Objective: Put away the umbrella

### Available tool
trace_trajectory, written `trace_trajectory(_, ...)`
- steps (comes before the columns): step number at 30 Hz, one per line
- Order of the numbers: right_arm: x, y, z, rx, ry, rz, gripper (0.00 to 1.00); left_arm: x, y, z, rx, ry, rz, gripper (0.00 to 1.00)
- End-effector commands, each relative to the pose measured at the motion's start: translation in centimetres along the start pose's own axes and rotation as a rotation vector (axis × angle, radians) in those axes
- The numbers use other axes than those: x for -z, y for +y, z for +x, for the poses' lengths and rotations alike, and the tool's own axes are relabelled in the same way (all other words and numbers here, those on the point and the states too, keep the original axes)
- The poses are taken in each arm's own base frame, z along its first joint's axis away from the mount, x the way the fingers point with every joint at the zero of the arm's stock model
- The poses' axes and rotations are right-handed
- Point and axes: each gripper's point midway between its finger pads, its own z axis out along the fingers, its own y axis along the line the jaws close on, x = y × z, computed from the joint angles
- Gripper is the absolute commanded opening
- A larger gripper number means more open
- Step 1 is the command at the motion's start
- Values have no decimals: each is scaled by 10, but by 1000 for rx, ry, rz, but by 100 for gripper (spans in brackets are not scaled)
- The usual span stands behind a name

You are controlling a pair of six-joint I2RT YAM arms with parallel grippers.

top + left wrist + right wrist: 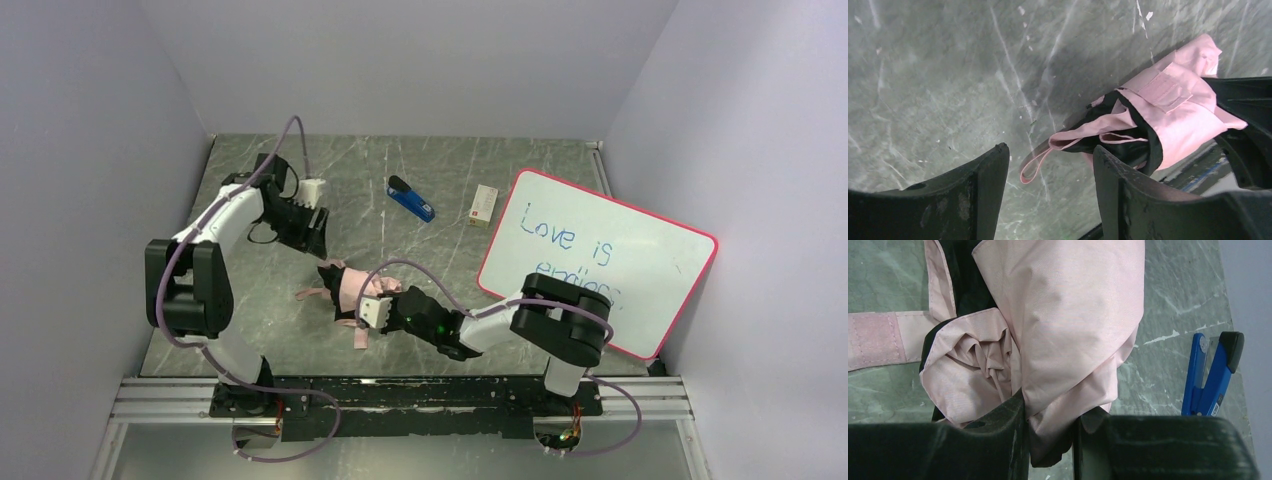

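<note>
You're working over the grey marbled table (420, 160), with the whiteboard (600, 260) lying well off behind your right arm's elbow. Now the umbrella (348, 288): it's lying crumpled between the two arms. Its long axis is running roughly from left to right, so it's lying in line with your right gripper (360, 302). The right arm is by far the nearer one. Its jaws are pinching down narrow on a fold of pale pink fabric, with black lining bunching just beside the fingers. That's a hold on cloth only, I'd say, as no handle is showing.

Your left gripper (1050, 160) is hovering apart from the bundle, jaws standing moderately wide and holding nothing. From it, the umbrella is lying ahead and off past the right-hand finger. The pink strap (1034, 167) is trailing closest, just beyond the fingertips. The blue stapler (1210, 372) is sitting beyond the right gripper, off to its right, and is not involved.
</note>
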Motion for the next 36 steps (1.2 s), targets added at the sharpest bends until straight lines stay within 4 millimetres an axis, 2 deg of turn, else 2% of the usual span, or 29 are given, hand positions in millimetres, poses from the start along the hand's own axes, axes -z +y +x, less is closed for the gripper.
trace_trajectory(1, 7, 39, 45, 63, 151, -136, 11, 14, 4, -4, 183, -51, 151, 65)
trace_trajectory(5, 6, 40, 46, 69, 157, -139, 11, 13, -5, 3, 294, -61, 293, 59)
trace_trajectory(10, 6, 40, 46, 72, 159, -139, 11, 2, -10, 16, 372, -50, 307, 53)
trace_trajectory(15, 5, 42, 47, 75, 165, -146, 11, 1, -19, 9, 392, -110, 358, 51)
trace_trajectory(22, 5, 43, 47, 78, 166, -150, 11, -10, -5, 18, 421, -130, 253, 50)
trace_trajectory(27, 5, 45, 47, 79, 169, -155, 11, -13, 3, 14, 421, -173, 203, 50)
trace_trajectory(32, 6, 45, 47, 76, 169, -153, 11, -17, -2, 15, 440, -181, 198, 50)
trace_trajectory(36, 5, 46, 47, 78, 172, -154, 11, -16, -7, 12, 435, -180, 224, 44)
